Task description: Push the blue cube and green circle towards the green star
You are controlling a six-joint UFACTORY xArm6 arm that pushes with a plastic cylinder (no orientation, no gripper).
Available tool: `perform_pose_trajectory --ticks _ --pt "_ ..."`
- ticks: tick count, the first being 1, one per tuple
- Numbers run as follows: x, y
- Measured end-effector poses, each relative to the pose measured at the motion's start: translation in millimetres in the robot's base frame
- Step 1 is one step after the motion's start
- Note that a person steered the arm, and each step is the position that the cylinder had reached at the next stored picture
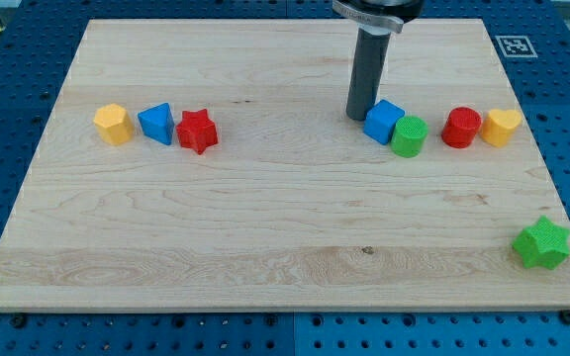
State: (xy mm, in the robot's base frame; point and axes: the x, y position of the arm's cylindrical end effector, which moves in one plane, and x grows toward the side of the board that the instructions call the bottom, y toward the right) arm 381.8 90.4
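Note:
The blue cube (383, 121) lies right of the board's middle, touching the green circle (409, 136) just to its lower right. The green star (541, 243) lies near the board's lower right corner, far from both. My tip (357, 118) stands on the board just left of the blue cube, close to or touching its left side.
A red circle (461, 128) and a yellow heart (502, 127) lie right of the green circle. A yellow hexagon (113, 124), a blue triangle (156, 123) and a red star (197, 131) lie in a row at the left. The wooden board (265, 227) rests on a blue perforated table.

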Motion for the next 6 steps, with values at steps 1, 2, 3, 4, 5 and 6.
perform_pose_trajectory --ticks 1,2,3,4,5,6 --pt "-8 6" --pt "-8 16" --pt "0 28" --pt "16 36" --pt "37 39" --pt "58 52"
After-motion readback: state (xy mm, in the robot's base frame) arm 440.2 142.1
